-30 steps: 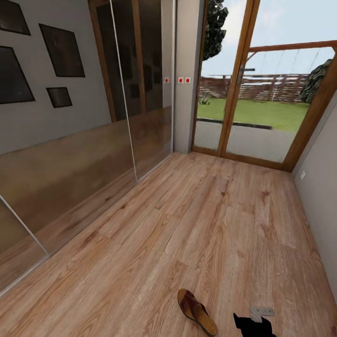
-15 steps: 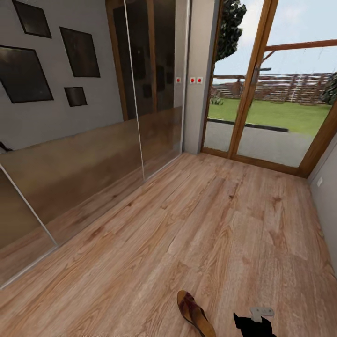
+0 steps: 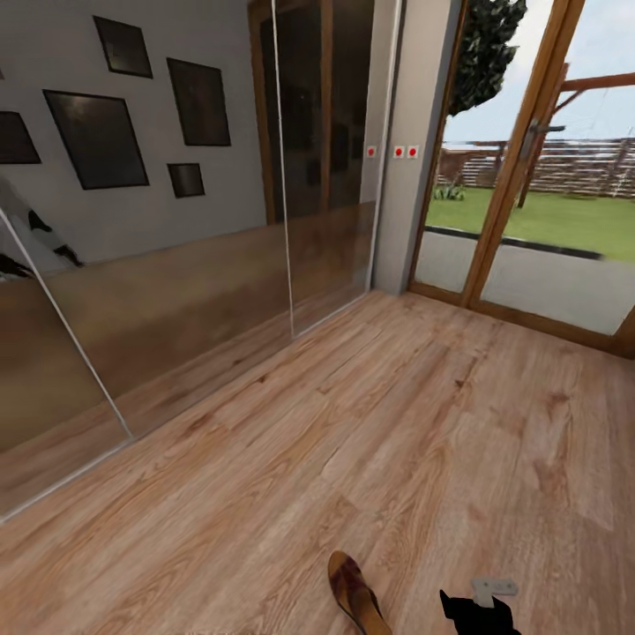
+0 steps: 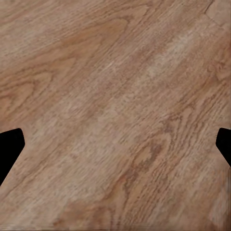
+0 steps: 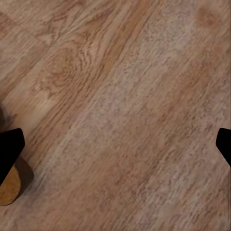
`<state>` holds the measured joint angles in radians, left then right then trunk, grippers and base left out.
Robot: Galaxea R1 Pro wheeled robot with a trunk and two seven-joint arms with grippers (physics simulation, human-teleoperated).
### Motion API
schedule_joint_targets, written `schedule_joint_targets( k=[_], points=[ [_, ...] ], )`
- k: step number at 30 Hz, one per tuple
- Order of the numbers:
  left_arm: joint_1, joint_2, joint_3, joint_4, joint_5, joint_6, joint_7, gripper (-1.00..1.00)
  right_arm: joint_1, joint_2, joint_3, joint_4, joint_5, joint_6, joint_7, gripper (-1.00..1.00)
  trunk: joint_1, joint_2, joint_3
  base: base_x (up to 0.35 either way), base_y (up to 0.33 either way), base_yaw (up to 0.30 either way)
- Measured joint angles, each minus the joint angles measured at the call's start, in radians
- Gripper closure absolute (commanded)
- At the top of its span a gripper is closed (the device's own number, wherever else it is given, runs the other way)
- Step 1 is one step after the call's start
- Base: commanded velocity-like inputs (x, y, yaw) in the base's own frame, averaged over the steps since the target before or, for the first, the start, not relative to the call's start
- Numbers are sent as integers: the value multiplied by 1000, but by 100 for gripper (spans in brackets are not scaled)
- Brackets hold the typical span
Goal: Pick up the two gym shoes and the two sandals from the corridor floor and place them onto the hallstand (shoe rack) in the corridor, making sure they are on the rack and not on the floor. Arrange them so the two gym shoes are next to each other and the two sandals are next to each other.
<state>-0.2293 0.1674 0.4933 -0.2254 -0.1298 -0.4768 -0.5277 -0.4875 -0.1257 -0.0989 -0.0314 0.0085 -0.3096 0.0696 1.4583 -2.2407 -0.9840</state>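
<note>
One dark brown sandal (image 3: 353, 595) with a tan footbed lies on the corridor floor (image 3: 370, 423) at the lower edge of the head view, partly cut off. A black part of my right arm (image 3: 476, 611) shows just right of it. In the right wrist view my right gripper (image 5: 115, 149) is open over bare planks, with a tan rounded edge (image 5: 9, 186), apparently the sandal, beside one fingertip. My left gripper (image 4: 115, 149) is open over bare floor in the left wrist view. The gym shoes and the hallstand are out of view.
Mirrored sliding doors (image 3: 176, 300) run along the left wall. A grey pillar with red switches (image 3: 406, 152) stands beside a wood-framed glass door (image 3: 529, 176) to a garden at the far end. Wide plank floor lies ahead.
The whole head picture has shifted right and slightly down, so the camera has turned left. The sandal now sits lower in the picture and is more cut off.
</note>
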Motion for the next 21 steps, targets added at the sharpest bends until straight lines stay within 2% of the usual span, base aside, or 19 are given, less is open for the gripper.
schedule_joint_targets(
  k=[6,21],
  points=[
    [0,0,0,0,0,0,-1,-100,0,0,0,0,0,1,0,-100,0,0,0,0,-126,84],
    [0,1,0,0,0,0,0,-100,0,0,0,0,0,2,0,-100,0,0,0,0,-9,6]
  ],
)
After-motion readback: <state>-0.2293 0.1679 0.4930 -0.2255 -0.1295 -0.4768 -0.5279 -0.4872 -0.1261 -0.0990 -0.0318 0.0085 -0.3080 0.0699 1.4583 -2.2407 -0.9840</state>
